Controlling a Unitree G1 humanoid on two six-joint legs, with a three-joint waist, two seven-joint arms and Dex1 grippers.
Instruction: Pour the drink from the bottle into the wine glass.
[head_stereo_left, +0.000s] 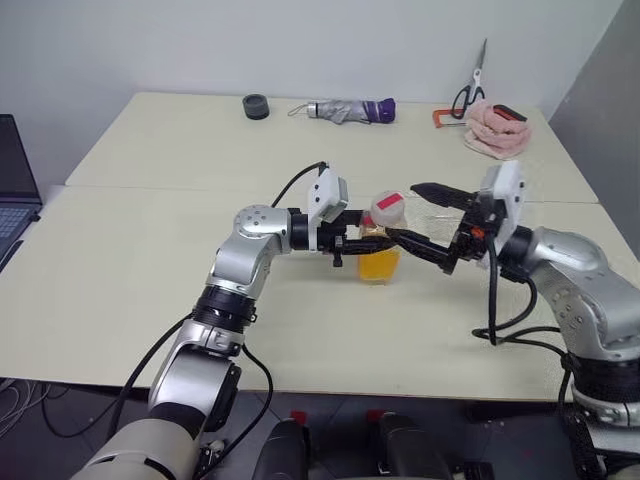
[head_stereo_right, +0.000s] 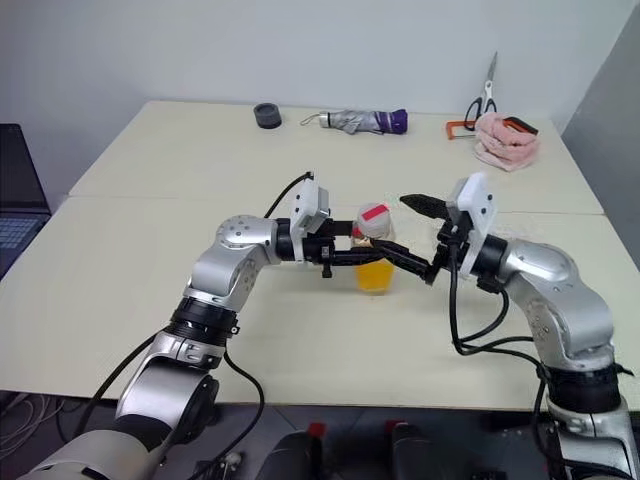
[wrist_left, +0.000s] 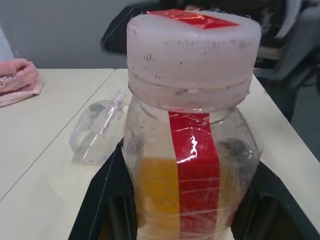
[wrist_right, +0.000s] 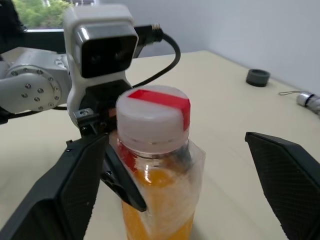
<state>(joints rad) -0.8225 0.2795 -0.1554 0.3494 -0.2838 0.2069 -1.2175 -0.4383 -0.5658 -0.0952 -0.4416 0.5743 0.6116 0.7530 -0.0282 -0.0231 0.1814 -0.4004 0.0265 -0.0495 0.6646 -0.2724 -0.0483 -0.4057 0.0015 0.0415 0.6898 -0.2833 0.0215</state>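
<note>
At the table's middle stands the bottle (head_stereo_left: 380, 245), clear plastic with a red label strip, its white cap (head_stereo_left: 387, 206) with a red stripe screwed on. The orange drink (head_stereo_left: 379, 264) fills its lower part. My left gripper (head_stereo_left: 362, 240) reaches in from the left and is shut on the bottle's body. From the right, my right gripper (head_stereo_left: 402, 212) stands open, one finger on each side of the cap and not touching it. The wine glass (wrist_left: 97, 132) shows in the left wrist view, clear, on the table beyond the bottle; it looks tipped over there.
Along the table's far edge lie a black ring (head_stereo_left: 256, 106), a folded umbrella (head_stereo_left: 350, 110), scissors (head_stereo_left: 470, 90) and a pink towel (head_stereo_left: 495, 128). A laptop (head_stereo_left: 12, 190) sits at the left edge. A seam crosses the table behind the bottle.
</note>
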